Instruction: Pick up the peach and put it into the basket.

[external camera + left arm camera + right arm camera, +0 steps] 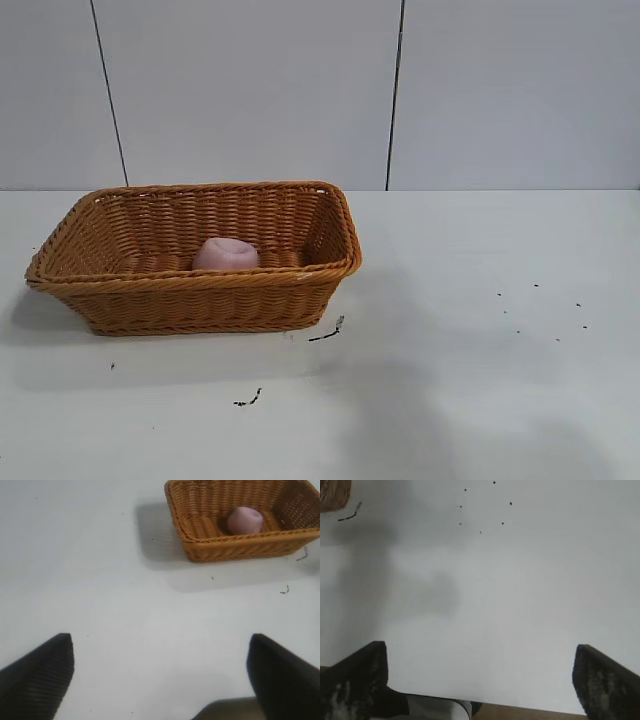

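Observation:
The orange-brown wicker basket (200, 290) stands on the white table at the left. The pale pink peach (225, 254) lies inside it, on its floor near the front wall. Both also show in the left wrist view: the basket (230, 545) and the peach (244, 520) in it. My left gripper (160, 675) is open and empty over bare table, well away from the basket. My right gripper (480, 680) is open and empty near the table's edge. Neither gripper shows in the exterior view.
Small dark marks lie on the table in front of the basket (328, 333) and to the right (540, 305). A corner of the basket (332, 492) shows in the right wrist view. A grey panelled wall stands behind the table.

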Available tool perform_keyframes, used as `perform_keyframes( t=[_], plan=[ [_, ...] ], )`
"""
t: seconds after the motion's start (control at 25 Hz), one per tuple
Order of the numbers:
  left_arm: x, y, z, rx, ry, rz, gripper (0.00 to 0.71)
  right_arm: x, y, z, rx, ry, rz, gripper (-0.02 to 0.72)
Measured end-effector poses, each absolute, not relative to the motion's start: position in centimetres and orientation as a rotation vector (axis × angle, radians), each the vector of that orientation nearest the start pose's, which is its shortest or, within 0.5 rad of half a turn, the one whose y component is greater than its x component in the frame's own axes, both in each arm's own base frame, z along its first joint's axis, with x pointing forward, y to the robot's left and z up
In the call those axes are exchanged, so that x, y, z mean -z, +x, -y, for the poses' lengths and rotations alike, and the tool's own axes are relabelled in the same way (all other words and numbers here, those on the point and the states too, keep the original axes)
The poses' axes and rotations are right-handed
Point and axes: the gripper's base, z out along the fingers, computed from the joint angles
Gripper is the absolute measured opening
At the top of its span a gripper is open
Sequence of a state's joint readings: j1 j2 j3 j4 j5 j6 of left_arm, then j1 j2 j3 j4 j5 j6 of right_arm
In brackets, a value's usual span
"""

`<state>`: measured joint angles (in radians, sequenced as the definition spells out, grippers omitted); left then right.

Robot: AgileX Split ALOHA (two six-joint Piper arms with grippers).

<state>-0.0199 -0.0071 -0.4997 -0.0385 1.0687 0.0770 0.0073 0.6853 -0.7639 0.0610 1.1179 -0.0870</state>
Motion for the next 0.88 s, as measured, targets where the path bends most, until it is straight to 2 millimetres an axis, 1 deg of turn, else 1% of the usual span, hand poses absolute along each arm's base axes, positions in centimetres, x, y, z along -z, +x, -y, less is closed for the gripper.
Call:
perform_keyframes(
  t=[0.12,0.28,0.4,0.88],
  plan=[
    [-27.7,-0.6,0.3,0.010,0.101,-2.042,0.692,-30.1,7.3,-0.5,-0.040,-0.101,-2.396,0.689],
    [-27.7,-0.6,0.3,0.010,0.101,-2.042,0.692,-27.7,4.4,-0.5,-0.029,-0.100,-2.309,0.689],
    [-27.7,-0.6,0.3,0.010,0.101,-2.042,0.692,-27.8,3.1,-0.4,-0.015,-0.100,-2.222,0.689],
    [-27.7,-0.6,0.3,0.010,0.101,-2.042,0.692,-28.1,-0.2,-0.3,0.005,-0.096,-2.006,0.689]
  ],
)
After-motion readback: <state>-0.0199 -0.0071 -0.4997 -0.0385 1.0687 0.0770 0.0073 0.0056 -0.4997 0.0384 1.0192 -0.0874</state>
